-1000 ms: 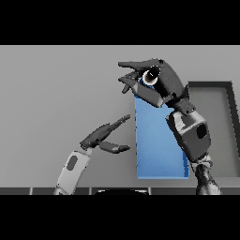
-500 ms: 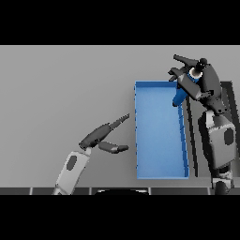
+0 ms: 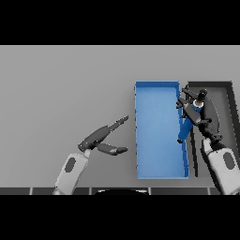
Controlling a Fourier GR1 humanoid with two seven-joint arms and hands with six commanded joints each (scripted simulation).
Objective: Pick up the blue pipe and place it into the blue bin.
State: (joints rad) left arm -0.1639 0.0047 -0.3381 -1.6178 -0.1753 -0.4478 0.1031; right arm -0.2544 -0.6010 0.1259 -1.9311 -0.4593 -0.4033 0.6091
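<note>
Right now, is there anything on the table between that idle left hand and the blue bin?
No. In the head view only bare grey table separates the left hand from the blue bin.

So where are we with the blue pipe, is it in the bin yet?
Not yet. The pick looks done: the right hand is curled on the blue pipe, which hangs at the blue bin's right wall. Release into the bin is left. The left hand is idle on the table.
</note>
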